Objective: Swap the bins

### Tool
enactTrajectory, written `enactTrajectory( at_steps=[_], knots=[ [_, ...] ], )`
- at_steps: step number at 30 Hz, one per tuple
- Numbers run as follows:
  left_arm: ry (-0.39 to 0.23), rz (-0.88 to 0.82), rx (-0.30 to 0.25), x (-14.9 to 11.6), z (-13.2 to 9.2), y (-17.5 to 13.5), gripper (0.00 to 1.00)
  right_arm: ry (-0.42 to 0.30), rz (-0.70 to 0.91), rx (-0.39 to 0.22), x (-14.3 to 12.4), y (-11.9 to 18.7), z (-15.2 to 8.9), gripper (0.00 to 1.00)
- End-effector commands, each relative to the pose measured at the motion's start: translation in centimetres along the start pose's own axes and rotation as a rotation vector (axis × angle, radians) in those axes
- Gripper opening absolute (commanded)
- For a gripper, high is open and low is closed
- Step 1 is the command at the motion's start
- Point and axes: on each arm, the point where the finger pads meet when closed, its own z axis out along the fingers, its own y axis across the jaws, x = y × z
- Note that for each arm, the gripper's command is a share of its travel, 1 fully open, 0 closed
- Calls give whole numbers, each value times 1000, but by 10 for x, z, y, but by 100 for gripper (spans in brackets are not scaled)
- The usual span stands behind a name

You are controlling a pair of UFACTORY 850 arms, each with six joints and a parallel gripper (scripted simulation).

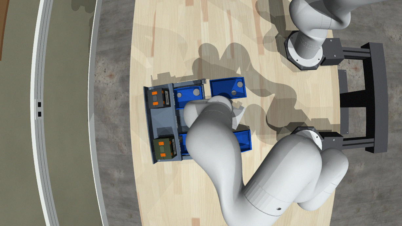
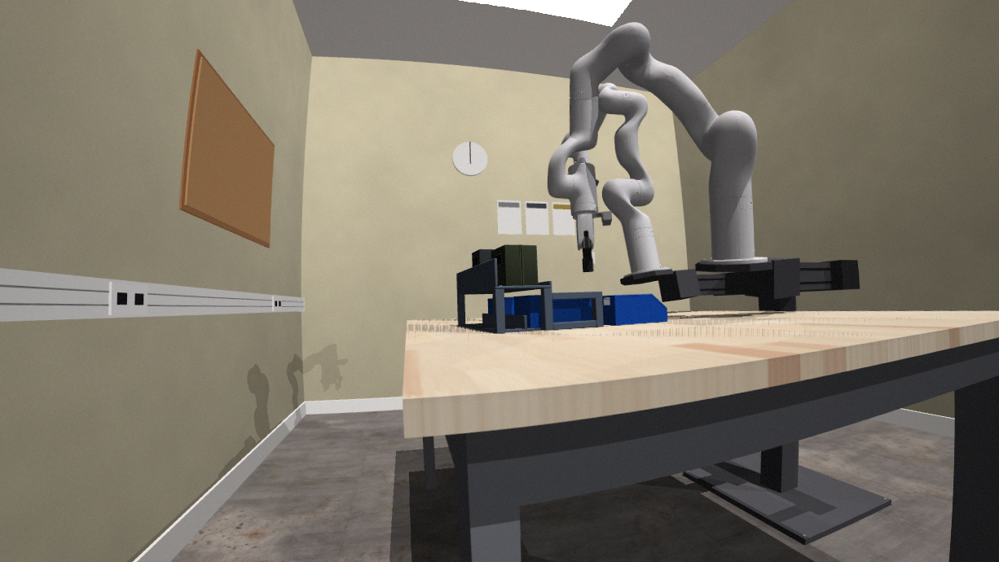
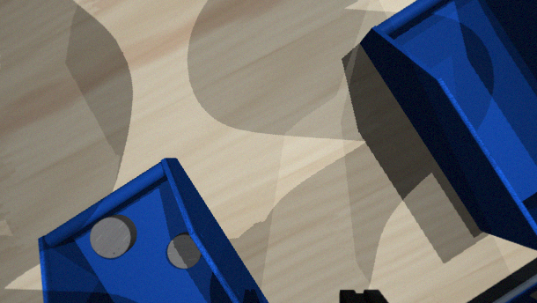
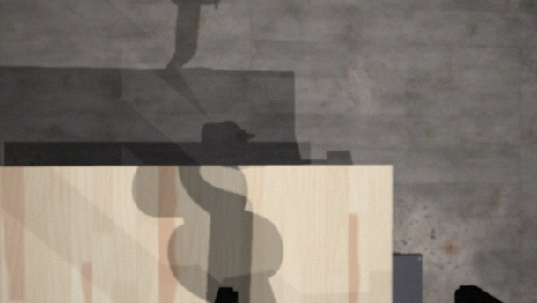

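The parts bin stands upright on the table with two grey discs inside, its low front away from the shelf. The empty bin also stands on the table, partly covered by my left arm in the top view. The shelf has its middle lower spot vacant where it shows. My left gripper is shut and empty, above the table between the two bins. My right gripper is open and empty, far from the bins.
A shelf bin with two discs stands on one side of the middle spot, and another blue shelf bin on the other, mostly hidden. A dark case and a green case stand on the upper board.
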Motion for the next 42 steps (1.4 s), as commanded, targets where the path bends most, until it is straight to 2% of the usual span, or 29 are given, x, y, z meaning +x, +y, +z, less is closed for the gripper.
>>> enactTrajectory(
  at_steps=[1, 6, 7, 20, 28, 29, 42],
  knots=[
    [-10, -105, -2, -4, -1, -10, 0, 2, 0, 0, 0, 0, -1, 100],
    [-9, -173, 0, -5, -2, -16, 0, 2, 0, 0, 0, 0, -1, 100],
    [-9, -237, 3, -7, -2, -23, 0, 2, 0, 0, 0, 0, -1, 100],
    [-3, -520, 15, -13, -4, -52, 0, 2, 0, 0, 0, 0, -1, 100],
    [-2, -558, 17, -13, -5, -56, 0, 2, 0, 0, 0, 0, -1, 100],
    [-2, -558, 17, -13, -5, -56, 27, 2, 0, 0, 0, 0, -1, 100],
    [-2, -558, 17, -13, -5, -56, 27, 2, 0, 0, 0, 0, -1, 100]
  ],
)
